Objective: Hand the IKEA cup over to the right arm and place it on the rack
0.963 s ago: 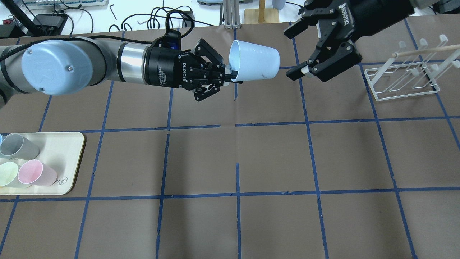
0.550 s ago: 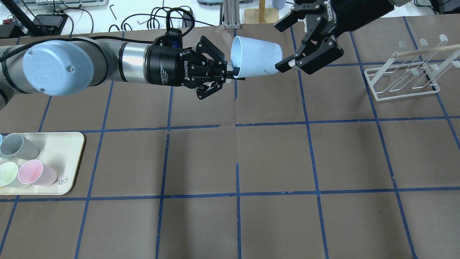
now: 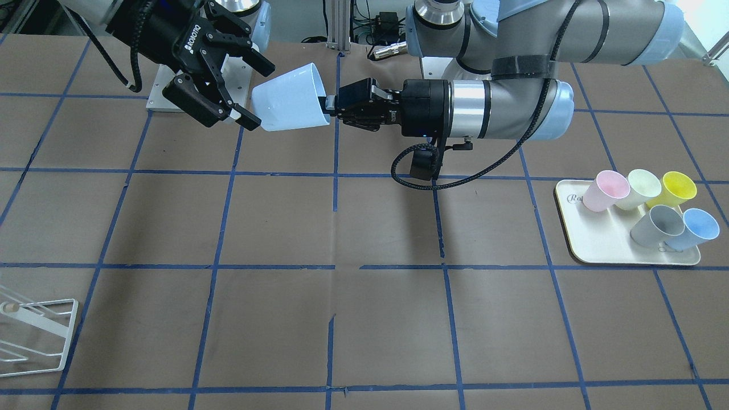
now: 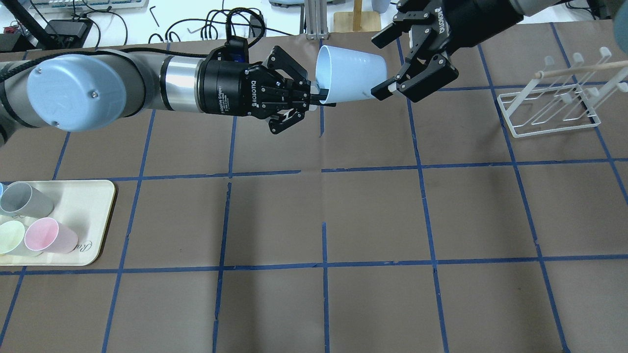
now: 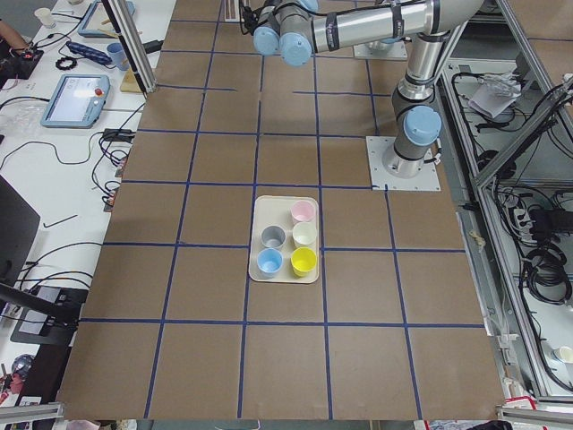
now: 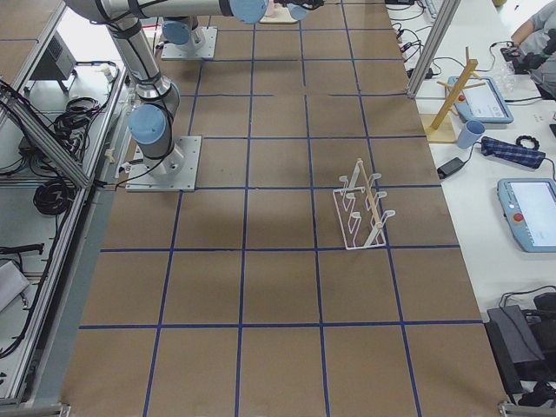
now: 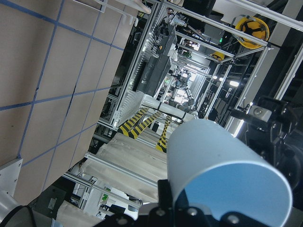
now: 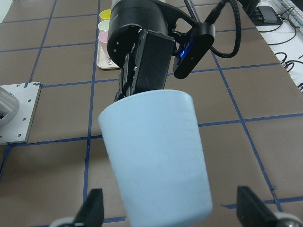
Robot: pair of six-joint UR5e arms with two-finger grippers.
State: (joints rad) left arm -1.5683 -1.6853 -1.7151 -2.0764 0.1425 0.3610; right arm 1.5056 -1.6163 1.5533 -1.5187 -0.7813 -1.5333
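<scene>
The pale blue IKEA cup (image 4: 351, 73) is held level above the table, mouth toward the left arm. My left gripper (image 4: 321, 98) is shut on its rim, as the front-facing view (image 3: 329, 108) also shows. My right gripper (image 4: 378, 66) is open, and its fingers straddle the cup's base end without touching it. In the right wrist view the cup (image 8: 156, 151) fills the gap between the spread fingertips (image 8: 92, 208). The white wire rack (image 4: 549, 108) stands on the table to the right of the right gripper.
A cream tray (image 4: 83, 220) at the table's left edge holds a grey cup (image 4: 24, 198), a pink cup (image 4: 49, 235) and others, among them a second blue cup (image 3: 695, 228). Cables and devices lie beyond the table's far edge.
My right gripper has moved left, and its open fingers have come around the cup's base. The left gripper and the cup have stayed almost in place.
</scene>
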